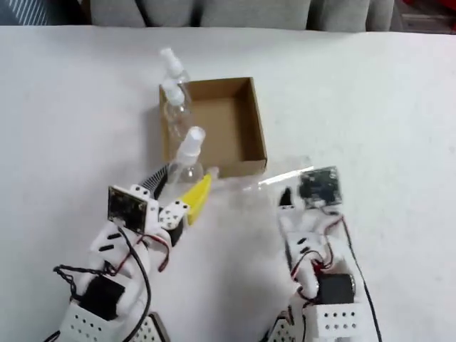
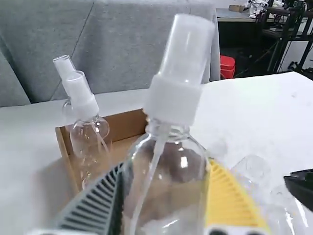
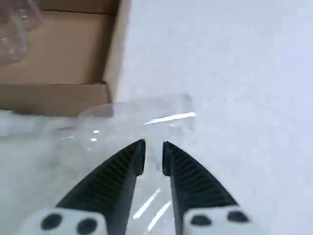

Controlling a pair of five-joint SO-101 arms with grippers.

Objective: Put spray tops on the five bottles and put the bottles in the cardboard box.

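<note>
The left gripper (image 1: 178, 184) is pinching a capped bottle (image 2: 166, 171) upright at the box's (image 1: 258, 121) near corner and should be lifting it clear of the wall, while the right gripper's (image 3: 153, 149) fingers, seemingly almost pressed together, are hovering over a lying bottle (image 3: 146, 110).

You're working under bright, even overhead light; the white table (image 1: 399, 107) nearly washes out in the high view. Soft shadow falls lower left of the cardboard box (image 2: 124, 126). Small glints dot the held bottle (image 2: 166, 176), and a hard streak of glare crosses the lying bottle (image 3: 171, 116) mid-frame.
</note>
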